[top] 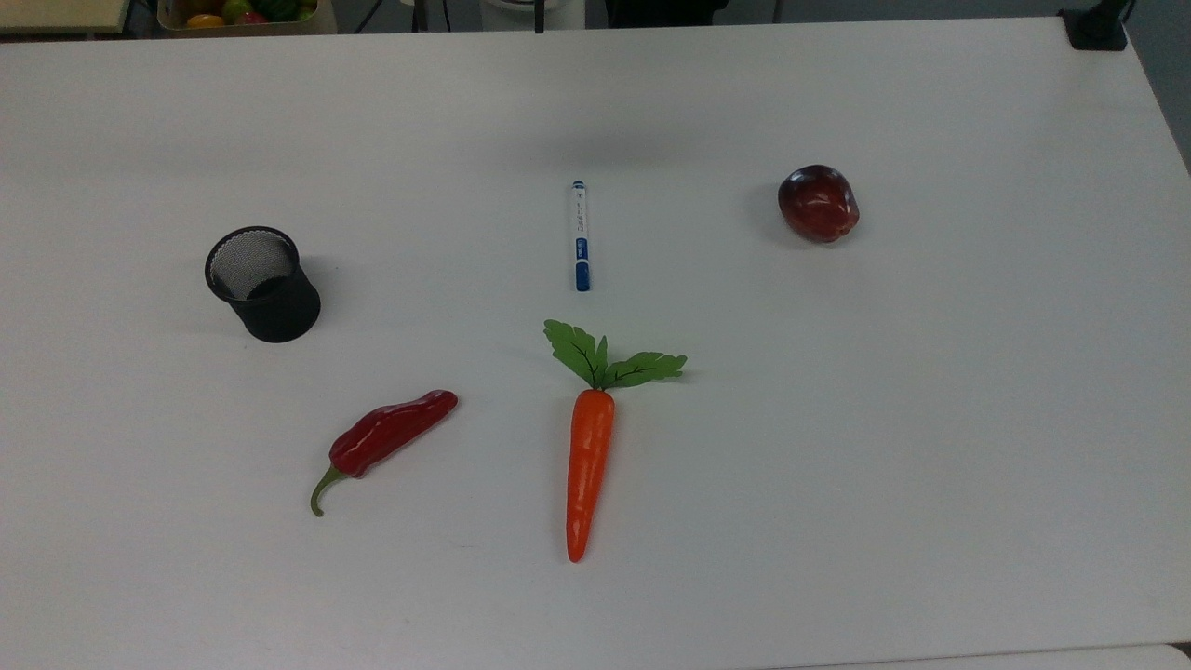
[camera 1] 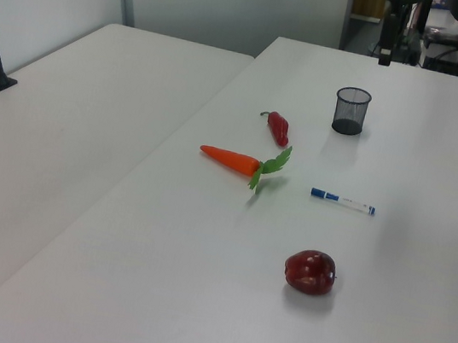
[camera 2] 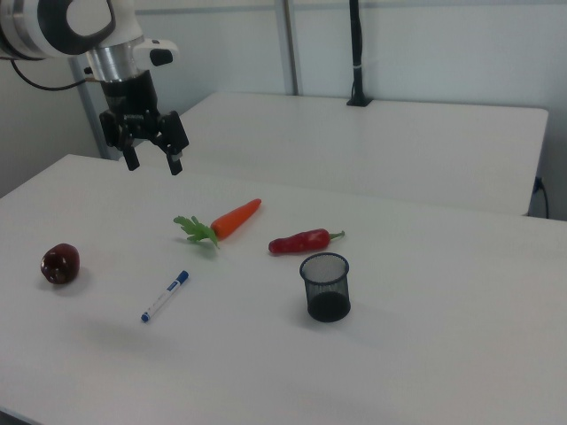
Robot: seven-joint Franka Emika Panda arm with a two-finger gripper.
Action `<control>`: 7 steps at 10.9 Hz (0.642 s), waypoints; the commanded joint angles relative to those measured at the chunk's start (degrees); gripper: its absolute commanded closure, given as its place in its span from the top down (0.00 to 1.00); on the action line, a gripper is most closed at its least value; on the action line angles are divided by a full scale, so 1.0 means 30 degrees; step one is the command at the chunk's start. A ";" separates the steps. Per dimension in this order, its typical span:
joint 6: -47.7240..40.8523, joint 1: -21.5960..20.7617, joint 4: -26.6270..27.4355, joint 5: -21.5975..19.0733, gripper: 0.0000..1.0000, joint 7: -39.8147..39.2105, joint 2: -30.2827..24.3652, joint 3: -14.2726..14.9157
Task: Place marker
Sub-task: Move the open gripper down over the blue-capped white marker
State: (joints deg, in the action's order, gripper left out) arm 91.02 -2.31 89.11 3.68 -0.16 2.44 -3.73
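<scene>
The marker [top: 580,235], a slim white pen with a blue cap, lies flat on the white table [top: 930,419]. It also shows in the left view [camera 1: 343,201] and in the right view [camera 2: 165,296]. My gripper [camera 2: 154,165] hangs open and empty high above the table at the right view's upper left, well above and behind the marker.
A black mesh cup [top: 262,283] stands upright at the top view's left. A red chili pepper [top: 386,437] and an orange carrot [top: 589,461] lie in front of the marker. A dark red apple [top: 818,203] sits at the top view's right.
</scene>
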 commanded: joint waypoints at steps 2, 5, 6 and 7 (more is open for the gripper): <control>0.1210 -0.1216 0.0120 -0.0143 1.00 0.0023 0.1087 0.0101; 0.2583 -0.2098 0.0498 -0.0027 1.00 0.1982 0.2261 0.0101; 0.3255 -0.2129 0.0762 -0.0025 1.00 0.2074 0.2553 0.0072; 0.3900 -0.2129 0.1229 0.0033 1.00 0.2046 0.2962 0.0072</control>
State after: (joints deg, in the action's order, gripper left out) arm 98.26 -8.16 89.75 3.66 4.50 10.05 -3.83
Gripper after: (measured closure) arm 0.000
